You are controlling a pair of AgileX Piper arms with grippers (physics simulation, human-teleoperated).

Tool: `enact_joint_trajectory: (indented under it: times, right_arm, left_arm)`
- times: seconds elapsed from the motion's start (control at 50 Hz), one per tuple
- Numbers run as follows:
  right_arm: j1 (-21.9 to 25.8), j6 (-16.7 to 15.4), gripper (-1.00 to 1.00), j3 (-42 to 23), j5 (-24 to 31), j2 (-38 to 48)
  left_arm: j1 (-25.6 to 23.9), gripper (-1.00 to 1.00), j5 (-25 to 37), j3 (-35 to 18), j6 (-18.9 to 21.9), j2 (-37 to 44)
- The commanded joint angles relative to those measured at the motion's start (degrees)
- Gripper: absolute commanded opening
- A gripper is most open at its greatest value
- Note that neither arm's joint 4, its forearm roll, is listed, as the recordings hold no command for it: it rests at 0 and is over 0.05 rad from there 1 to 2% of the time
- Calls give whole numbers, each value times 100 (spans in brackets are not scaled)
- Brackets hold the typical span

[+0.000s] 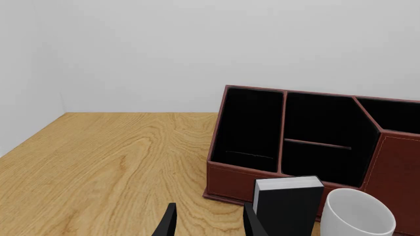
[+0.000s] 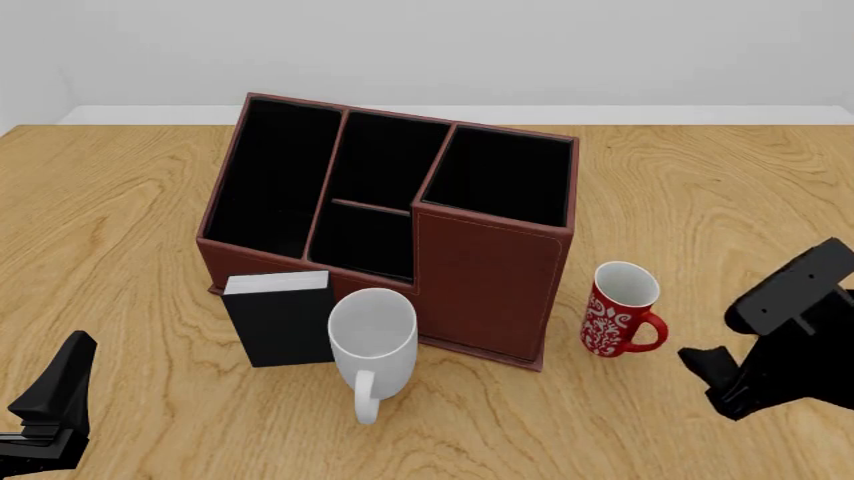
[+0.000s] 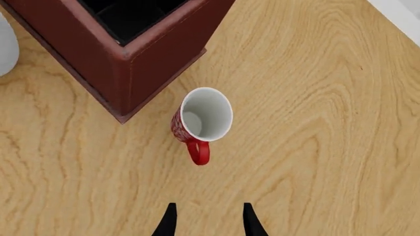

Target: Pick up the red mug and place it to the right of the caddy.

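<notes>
The red mug point(image 2: 618, 312) with a white floral pattern stands upright on the table, just right of the caddy's point(image 2: 487, 270) front right corner, handle toward my right gripper. In the right wrist view the mug point(image 3: 205, 116) shows from above, white inside, close to the caddy point(image 3: 147, 59) but apart from it. My right gripper point(image 2: 714, 385) is open and empty, a short way right of the mug; its fingers point(image 3: 172, 219) point toward the handle without touching it. My left gripper point(image 2: 51, 415) is open and empty at the front left, and also shows in its own wrist view point(image 1: 210, 220).
A plain white mug point(image 2: 371, 335) and a small black box with a white top point(image 2: 278, 320) stand against the caddy's front. The left wrist view shows the box point(image 1: 287, 201), the white mug point(image 1: 357, 216) and the caddy point(image 1: 229, 179). A white wall lies behind the table.
</notes>
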Motion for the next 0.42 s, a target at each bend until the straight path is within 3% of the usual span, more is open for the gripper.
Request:
enact_joint_trajectory:
  times: [0.02,0.28,0.42]
  right_arm:
    - [-116,-142,100,-363,1414,-1746]
    - [-36,0,100,-2699,3498,-3435]
    - [-175,122,100,-3278,3767,-3870]
  left_arm:
    - [0,100,0,0,0,0]
    - [0,100,0,0,0,0]
    - [0,100,0,0,0,0]
